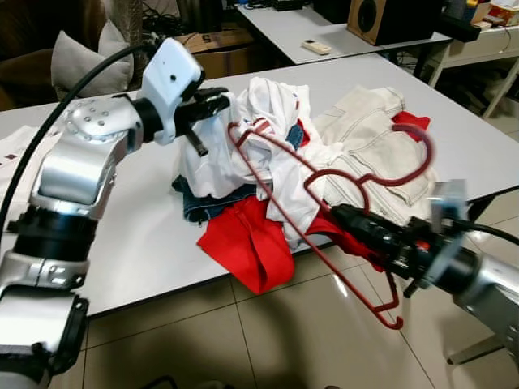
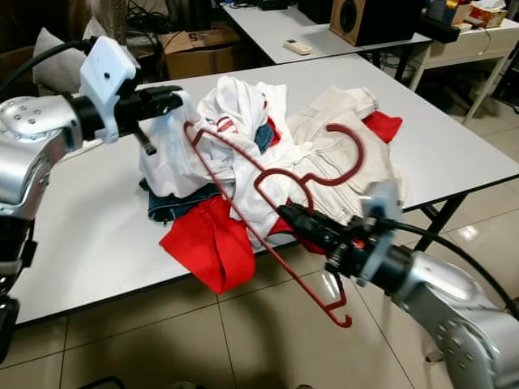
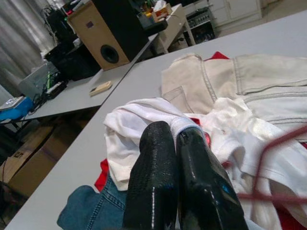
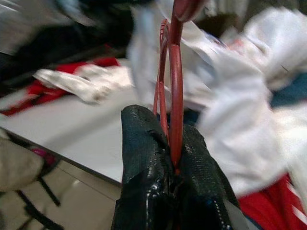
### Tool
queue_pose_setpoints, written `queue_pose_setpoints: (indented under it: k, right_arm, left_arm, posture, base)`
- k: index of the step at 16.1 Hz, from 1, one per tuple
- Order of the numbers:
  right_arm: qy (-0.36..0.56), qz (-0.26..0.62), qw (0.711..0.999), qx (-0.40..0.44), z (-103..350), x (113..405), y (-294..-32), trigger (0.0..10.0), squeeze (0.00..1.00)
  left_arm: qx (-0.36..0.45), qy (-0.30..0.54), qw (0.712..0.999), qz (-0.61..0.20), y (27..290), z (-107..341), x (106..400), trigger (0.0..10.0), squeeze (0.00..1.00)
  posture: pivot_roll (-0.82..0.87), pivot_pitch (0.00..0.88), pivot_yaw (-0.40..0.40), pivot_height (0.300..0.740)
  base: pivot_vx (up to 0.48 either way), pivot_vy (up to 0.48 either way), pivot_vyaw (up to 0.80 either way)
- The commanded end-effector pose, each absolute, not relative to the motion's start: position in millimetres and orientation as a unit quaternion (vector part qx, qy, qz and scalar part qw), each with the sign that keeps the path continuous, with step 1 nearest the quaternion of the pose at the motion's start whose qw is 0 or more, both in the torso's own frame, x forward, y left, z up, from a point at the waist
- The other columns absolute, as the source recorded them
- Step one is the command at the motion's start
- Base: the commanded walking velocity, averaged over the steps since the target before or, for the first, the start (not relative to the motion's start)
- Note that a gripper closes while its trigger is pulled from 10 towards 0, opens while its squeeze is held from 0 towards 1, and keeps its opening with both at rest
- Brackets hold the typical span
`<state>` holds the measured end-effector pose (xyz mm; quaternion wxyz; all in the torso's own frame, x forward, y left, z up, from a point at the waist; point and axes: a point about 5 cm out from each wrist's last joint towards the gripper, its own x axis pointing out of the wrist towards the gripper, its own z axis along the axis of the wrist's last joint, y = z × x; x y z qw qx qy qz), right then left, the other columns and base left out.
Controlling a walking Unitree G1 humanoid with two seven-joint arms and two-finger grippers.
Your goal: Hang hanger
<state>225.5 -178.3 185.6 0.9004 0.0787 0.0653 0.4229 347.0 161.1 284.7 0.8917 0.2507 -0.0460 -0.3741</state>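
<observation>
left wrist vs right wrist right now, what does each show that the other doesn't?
Left wrist: left claw pinching the white garment, cream jacket, speaker, blue jeans.
Right wrist: right claw shut on the red hanger, with floor tiles below the table edge.
Both: white and red clothing on the table, and some part of the hanger.

We see a dark red wire hanger (image 1: 324, 215), thin and triangular, tilted in the air over the counter's (image 1: 154, 243) front edge. Its hook curls above the pale garments; one corner hangs below the counter edge. Our right gripper's (image 1: 345, 215) fingers (image 4: 144, 143) pinch its wire near the neck.
</observation>
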Motion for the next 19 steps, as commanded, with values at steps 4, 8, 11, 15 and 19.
queue_pose_setpoints:
  k: [4,8,11,15,19]
  right_arm:
    - [0.101,0.424,0.898,0.062,176.6,232.9,-173.7,10.0,0.0]
    - [0.095,0.394,0.913,0.055,174.2,247.3,-168.5,10.0,0.0]
    - [0.064,0.36,0.927,0.084,181.0,258.1,-166.0,10.0,0.0]
    - [0.044,0.307,0.94,0.14,188.8,262.8,-178.4,10.0,0.0]
    - [0.143,0.289,0.938,0.127,166.3,251.7,-192.1,10.0,0.0]
  left_arm:
    - [0.241,-0.066,0.892,-0.376,159.2,294.2,341.1,0.0,0.0]
    - [0.227,-0.063,0.875,-0.424,149.6,298.1,333.2,0.0,0.0]
    - [0.276,-0.029,0.851,-0.445,152.0,290.8,325.0,0.0,0.0]
    - [0.314,-0.017,0.856,-0.411,162.9,287.8,325.2,0.0,0.0]
    - [0.34,-0.043,0.903,-0.261,200.7,310.2,346.3,0.0,0.0]
  posture:
    - [-0.17,0.0,0.033,0.719]
    - [-0.17,0.0,0.039,0.719]
    - [-0.17,0.0,0.038,0.719]
    - [-0.17,0.0,0.04,0.719]
    - [-0.18,0.0,0.047,0.719]
  base:
    - [0.0,0.0,0.0]
    - [0.0,0.0,0.0]
    - [0.0,0.0,0.0]
    - [0.0,0.0,0.0]
    - [0.0,0.0,0.0]
